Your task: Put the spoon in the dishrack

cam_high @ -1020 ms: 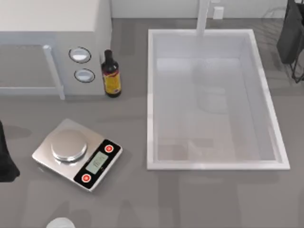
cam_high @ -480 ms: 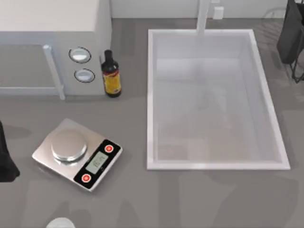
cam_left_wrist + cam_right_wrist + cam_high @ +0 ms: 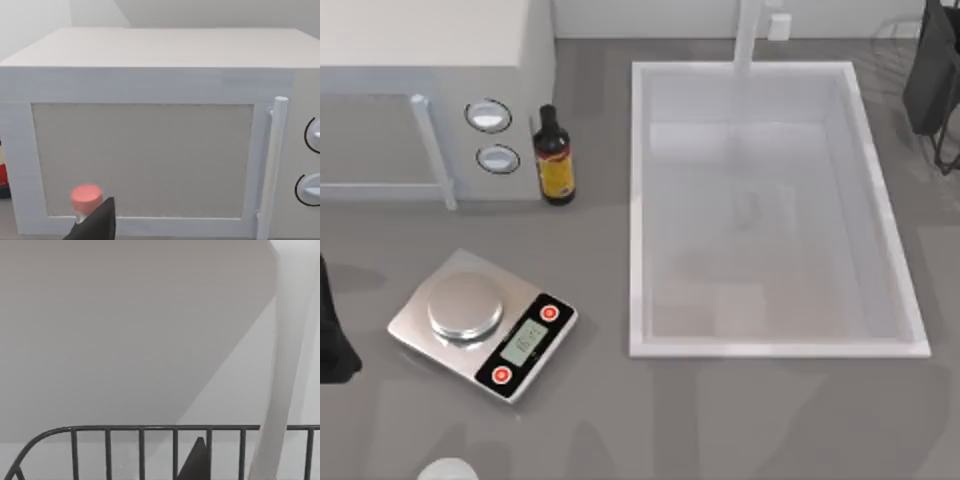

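The grey worktop (image 3: 600, 400) carries a white microwave (image 3: 425, 95) at its far left, door handle and two round dials facing the near side. Just beside the microwave's right corner stands a dark bottle (image 3: 556, 157) with a yellow-red label. Nearer, on the left, a silver kitchen scale (image 3: 482, 324) lies askew, well apart from both. A big white sink basin (image 3: 770, 205) is set in the right half. A white rounded thing (image 3: 448, 469) shows at the near edge.

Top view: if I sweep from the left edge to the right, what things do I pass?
Left arm → kitchen scale → dark bottle → white sink basin → dark holder beside the dishrack wires.
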{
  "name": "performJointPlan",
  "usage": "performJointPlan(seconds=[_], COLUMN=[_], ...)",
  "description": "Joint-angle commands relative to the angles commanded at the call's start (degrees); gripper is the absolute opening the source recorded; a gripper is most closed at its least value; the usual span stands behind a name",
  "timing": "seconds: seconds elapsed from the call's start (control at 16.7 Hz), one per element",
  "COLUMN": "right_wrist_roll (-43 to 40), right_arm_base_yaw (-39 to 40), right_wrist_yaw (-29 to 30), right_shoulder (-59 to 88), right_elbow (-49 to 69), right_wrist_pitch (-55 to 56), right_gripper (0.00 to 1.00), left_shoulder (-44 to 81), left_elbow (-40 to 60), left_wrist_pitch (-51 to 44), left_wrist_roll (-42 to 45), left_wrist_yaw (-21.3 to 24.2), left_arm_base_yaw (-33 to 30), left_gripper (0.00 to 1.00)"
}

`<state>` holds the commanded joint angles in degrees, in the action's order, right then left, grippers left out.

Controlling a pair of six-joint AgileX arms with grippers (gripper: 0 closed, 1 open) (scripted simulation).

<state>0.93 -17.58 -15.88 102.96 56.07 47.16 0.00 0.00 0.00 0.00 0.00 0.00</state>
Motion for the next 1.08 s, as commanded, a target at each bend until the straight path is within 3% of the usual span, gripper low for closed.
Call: performJointPlan(seconds=[0.72,1.08], right_wrist_roll=[0.0,0.0], right_arm_base_yaw=[0.0,0.0], right_wrist_yaw=[0.0,0.0], right_shoulder=[0.0,0.0], right_elbow=[0.0,0.0], right_wrist_pitch=[0.0,0.0], right_gripper=[0.98,1.00], left_shoulder=[0.0,0.0], left_elbow=[0.0,0.0], left_wrist_pitch=[0.0,0.0], left_wrist_roll=[0.0,0.0], left_wrist_yaw=[0.0,0.0], left_arm_base_yaw=[0.0,0.0], left_gripper=[1.00,1.00])
